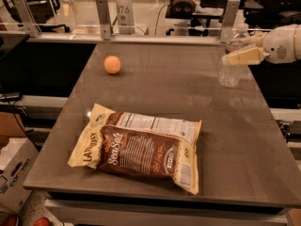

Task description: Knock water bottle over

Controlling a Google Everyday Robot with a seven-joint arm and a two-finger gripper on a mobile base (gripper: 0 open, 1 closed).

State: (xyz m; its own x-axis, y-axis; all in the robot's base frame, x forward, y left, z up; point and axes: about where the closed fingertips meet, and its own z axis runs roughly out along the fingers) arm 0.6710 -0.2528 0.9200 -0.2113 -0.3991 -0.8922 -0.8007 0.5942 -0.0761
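Note:
The water bottle (230, 72) is a small clear ribbed bottle with a white cap. It stands at the far right of the grey table (188, 86) and leans slightly, with its top to the right. My gripper (236, 54) reaches in from the right edge on a white arm (284, 43). It lies across the bottle's upper half at label height and covers the label. It seems to touch the bottle. The bottle's base rests on the table.
An orange ball (112, 64) lies at the far left of the table. A large brown and cream chip bag (138, 145) lies flat at the front centre. A rail with metal posts (104, 18) runs along the far edge. Cardboard boxes (14, 171) sit on the floor at left.

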